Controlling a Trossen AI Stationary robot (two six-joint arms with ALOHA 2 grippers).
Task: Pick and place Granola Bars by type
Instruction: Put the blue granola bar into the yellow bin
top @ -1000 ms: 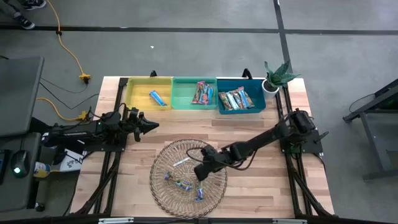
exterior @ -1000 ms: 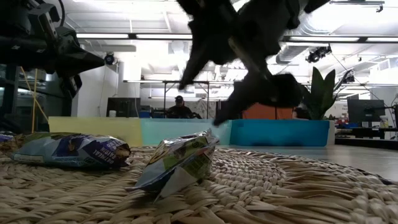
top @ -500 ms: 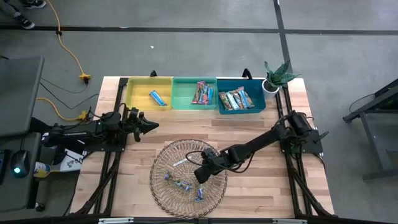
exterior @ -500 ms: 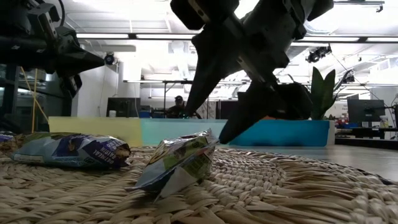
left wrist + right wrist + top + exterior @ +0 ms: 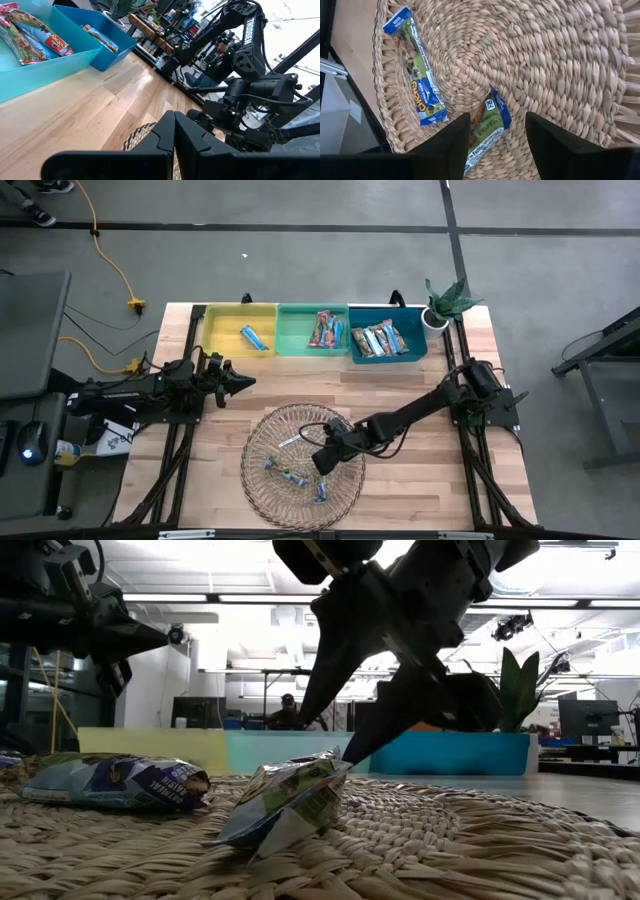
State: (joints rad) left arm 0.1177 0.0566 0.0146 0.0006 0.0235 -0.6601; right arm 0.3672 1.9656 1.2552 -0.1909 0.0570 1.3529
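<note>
Wooden slats make up the surface (image 5: pixel 420 480), with a round woven basket (image 5: pixel 260 480) at its near middle and three bins along the far edge: yellow (image 5: pixel 215 330) at eleven o'clock, green (image 5: pixel 292 340) at twelve, blue (image 5: pixel 410 352) at one. Since a second ago the right gripper (image 5: pixel 322 464) has dropped lower into the basket and its fingers (image 5: pixel 451 145) have drawn closer together. They now straddle a green-and-blue granola bar (image 5: pixel 489 125) lying on the weave, not yet pinching it. That suggests a pick is just starting. A second bar (image 5: pixel 420 95) lies nearby toward the basket rim, untouched, and a few more bars remain in the basket. Sorted bars already sit in all three bins. At nine o'clock the left gripper (image 5: pixel 240 381) waits above the surface, fingers clenched and empty.
</note>
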